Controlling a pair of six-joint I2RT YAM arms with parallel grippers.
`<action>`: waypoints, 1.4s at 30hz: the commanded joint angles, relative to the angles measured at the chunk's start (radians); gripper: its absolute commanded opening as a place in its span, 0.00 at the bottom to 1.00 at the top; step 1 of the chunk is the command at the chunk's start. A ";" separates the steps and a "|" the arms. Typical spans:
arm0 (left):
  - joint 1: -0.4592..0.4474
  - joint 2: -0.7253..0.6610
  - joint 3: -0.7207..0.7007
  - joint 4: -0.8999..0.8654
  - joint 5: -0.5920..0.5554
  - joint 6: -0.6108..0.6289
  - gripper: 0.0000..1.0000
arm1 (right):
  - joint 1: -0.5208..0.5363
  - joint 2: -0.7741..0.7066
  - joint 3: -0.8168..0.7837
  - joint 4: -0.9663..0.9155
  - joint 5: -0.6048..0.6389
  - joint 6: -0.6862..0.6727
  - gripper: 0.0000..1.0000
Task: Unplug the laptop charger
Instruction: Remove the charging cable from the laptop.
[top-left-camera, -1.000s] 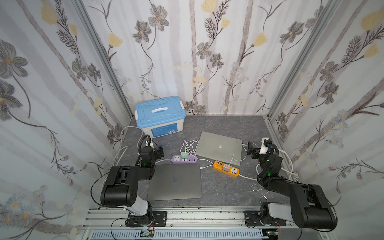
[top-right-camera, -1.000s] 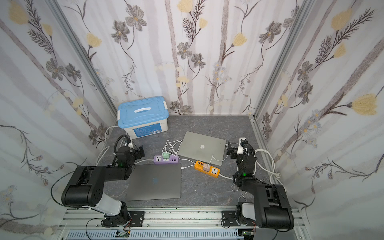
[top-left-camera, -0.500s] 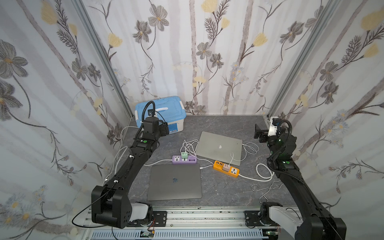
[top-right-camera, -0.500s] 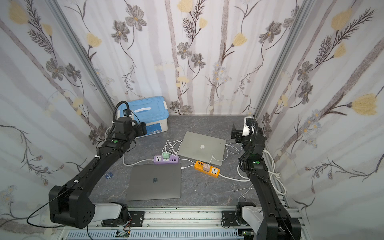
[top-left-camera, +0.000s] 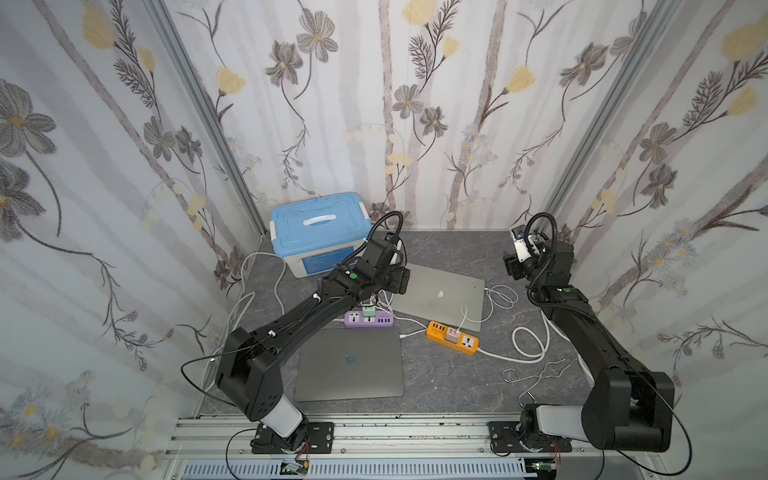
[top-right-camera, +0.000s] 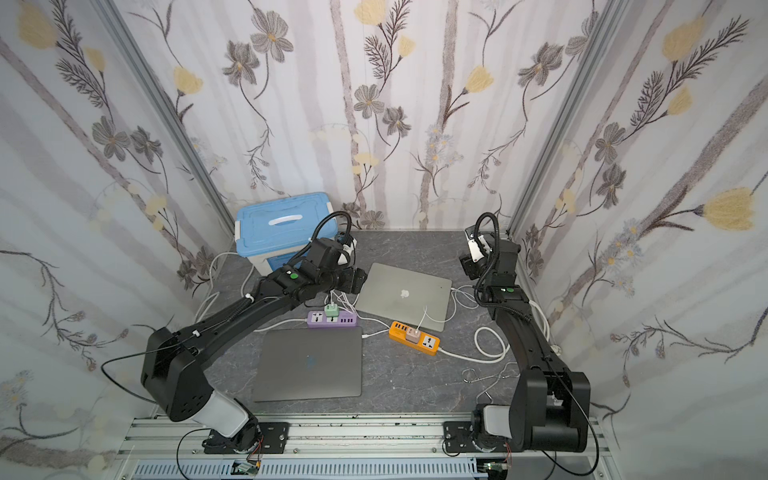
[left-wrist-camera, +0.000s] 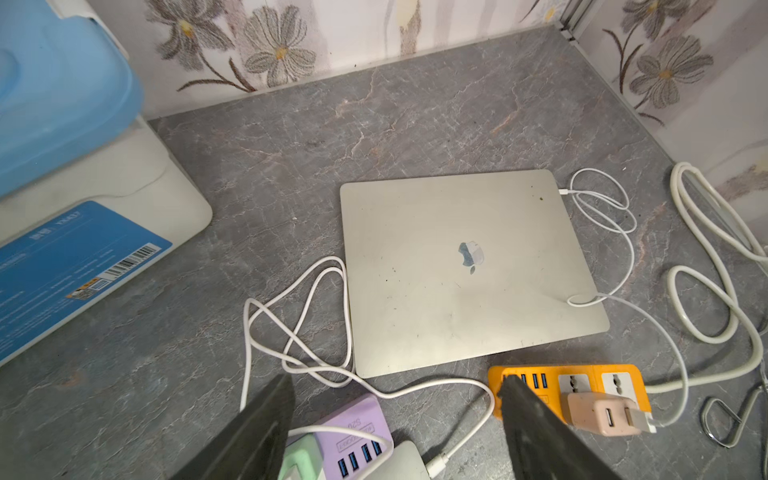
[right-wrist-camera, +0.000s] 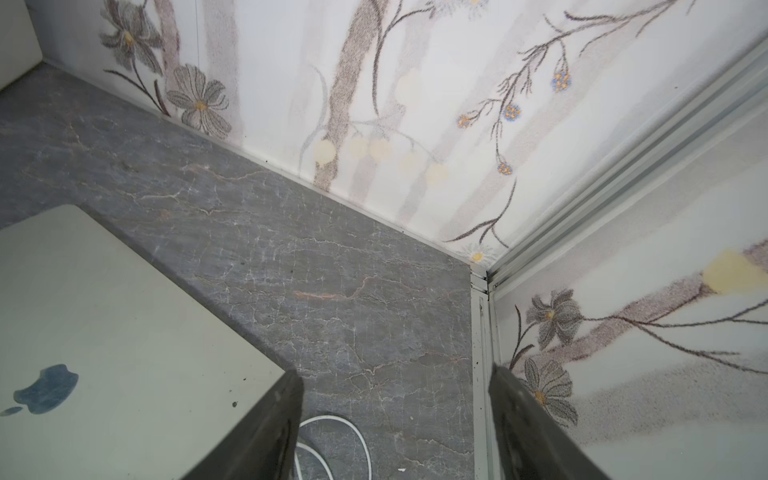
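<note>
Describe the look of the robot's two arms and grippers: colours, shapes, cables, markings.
Both the left arm and right arm are matte black, boxy links on a pale grey base segment. A green dot marks each wrist; a ribbed black hose loops above. Left gripper and right gripper have dark tapered fingers.

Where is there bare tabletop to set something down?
Free: the back strip of table between back wall and silver laptop; also the front patch between dark laptop and wire hook. Crowded: around the purple strip, orange strip and white cable loops.
</note>
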 joint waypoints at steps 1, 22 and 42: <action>-0.019 0.075 0.062 -0.054 0.022 0.028 0.80 | -0.013 0.068 0.048 -0.044 -0.033 -0.096 0.69; -0.026 0.411 0.211 -0.074 0.142 -0.039 0.75 | -0.055 0.424 0.273 -0.304 -0.264 -0.263 0.52; -0.024 0.469 0.162 -0.055 0.185 -0.089 0.74 | -0.107 0.516 0.360 -0.454 -0.368 -0.443 0.49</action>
